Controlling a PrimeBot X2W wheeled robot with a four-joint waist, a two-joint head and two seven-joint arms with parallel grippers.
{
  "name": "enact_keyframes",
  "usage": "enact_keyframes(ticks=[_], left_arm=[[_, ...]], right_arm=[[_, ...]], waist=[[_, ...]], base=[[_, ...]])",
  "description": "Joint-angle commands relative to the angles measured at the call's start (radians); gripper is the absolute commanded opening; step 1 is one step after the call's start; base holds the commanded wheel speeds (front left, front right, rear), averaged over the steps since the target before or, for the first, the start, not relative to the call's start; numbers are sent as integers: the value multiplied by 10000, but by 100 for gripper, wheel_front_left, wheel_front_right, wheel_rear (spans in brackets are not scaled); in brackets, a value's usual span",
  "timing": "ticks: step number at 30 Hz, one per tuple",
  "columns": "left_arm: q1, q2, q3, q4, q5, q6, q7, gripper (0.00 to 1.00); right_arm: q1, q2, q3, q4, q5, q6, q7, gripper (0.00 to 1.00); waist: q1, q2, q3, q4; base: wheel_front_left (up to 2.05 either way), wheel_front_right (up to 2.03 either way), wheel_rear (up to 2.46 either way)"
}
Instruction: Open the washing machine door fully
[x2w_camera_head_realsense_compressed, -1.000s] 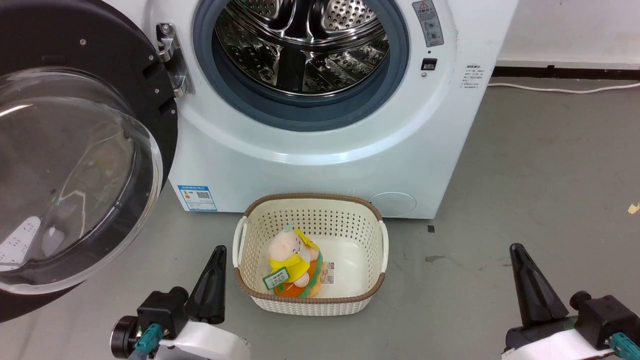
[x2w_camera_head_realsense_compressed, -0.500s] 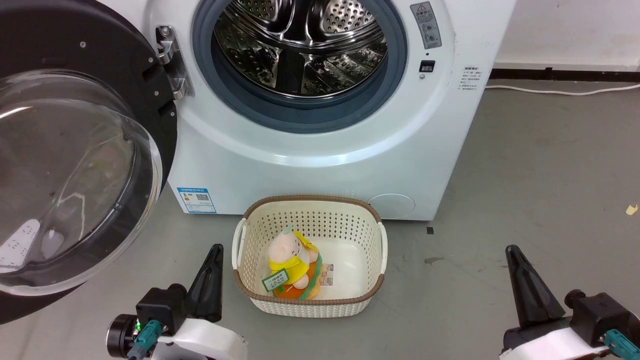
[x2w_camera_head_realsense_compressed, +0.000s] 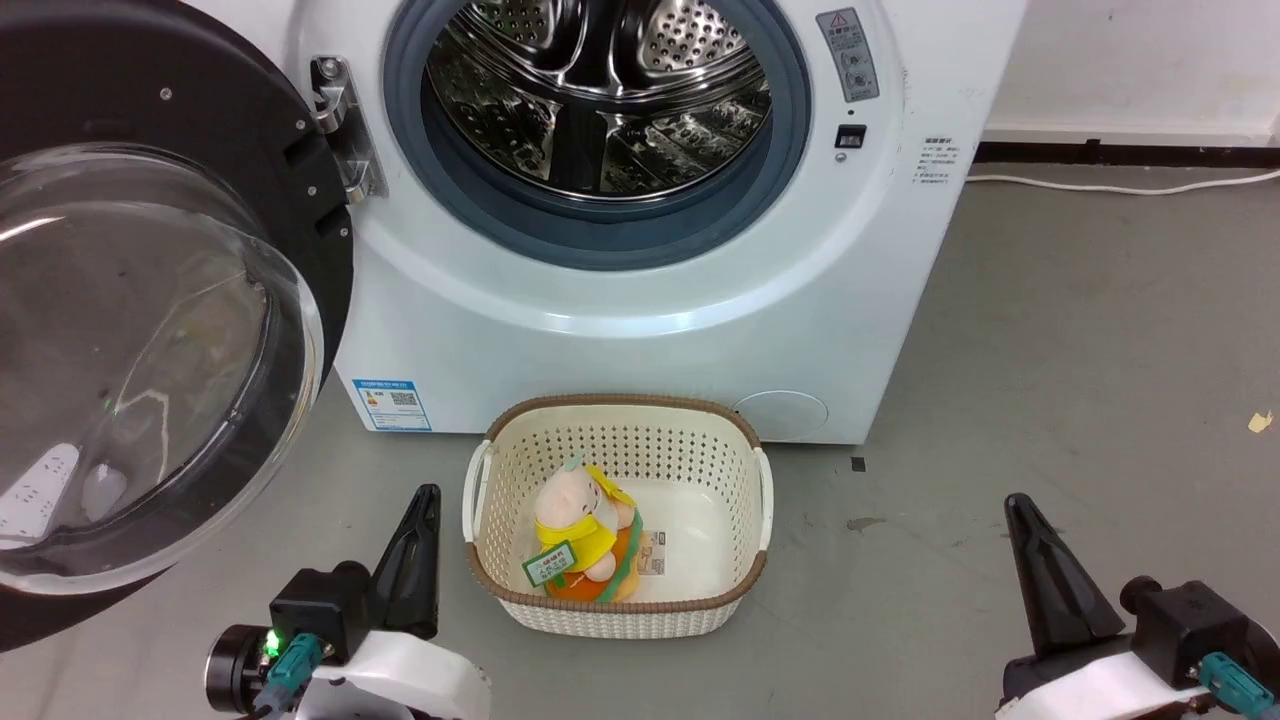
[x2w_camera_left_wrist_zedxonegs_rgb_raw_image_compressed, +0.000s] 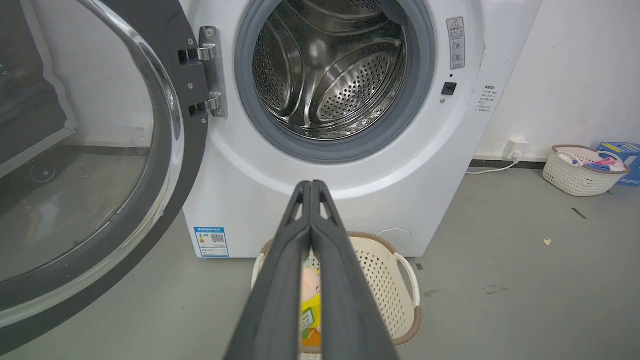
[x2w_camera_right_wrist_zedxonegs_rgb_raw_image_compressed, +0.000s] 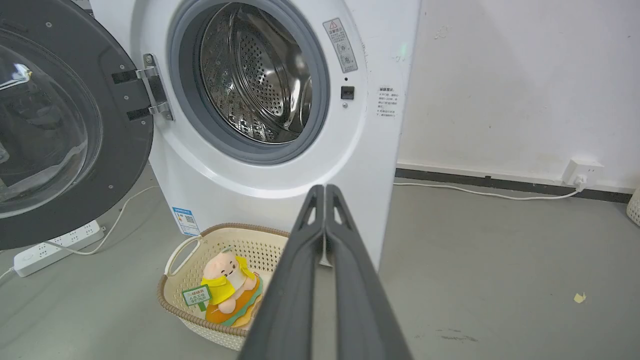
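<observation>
The washing machine door is standing swung out to the left of the white washing machine. It is hanging from the metal hinge at the left edge of the drum opening, with its black inner face and clear bulging glass turned toward the head camera. The steel drum is lying exposed inside its grey seal. The left gripper is hovering at the lower left of the head view, its two dark fingers pressed together with nothing between them. It is positioned near the left handle of the basket and apart from the door. The right gripper is hovering at the lower right over the bare grey floor, likewise clenched and empty, well apart from the machine and the door. The cream perforated basket, trimmed with a brown rim, is sitting on the floor directly in front of the machine, below the drum opening. It is holding a plush toy wearing a yellow garment and carrying a small green-edged tag. A white cable is running along the foot of the wall to the right of the machine. In the right wrist view a white power strip is lying on the floor beneath the open door. In the left wrist view a second basket is standing against the wall, well to the right of the machine.
</observation>
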Motion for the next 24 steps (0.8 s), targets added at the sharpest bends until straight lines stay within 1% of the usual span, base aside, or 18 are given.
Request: enact_keyframes(ticks=[1, 24], left_arm=[[141, 2, 14, -73, 92, 57, 38, 0], [233, 2, 151, -393, 411, 217, 509, 0]], right_arm=[[-85, 16, 8, -47, -74, 2, 36, 0], [-142, 26, 79, -101, -236, 4, 508, 0]], waist=[[-1, 0, -4, -2], [-1, 0, -104, -51]], base=[[0, 0, 0], [0, 0, 0]])
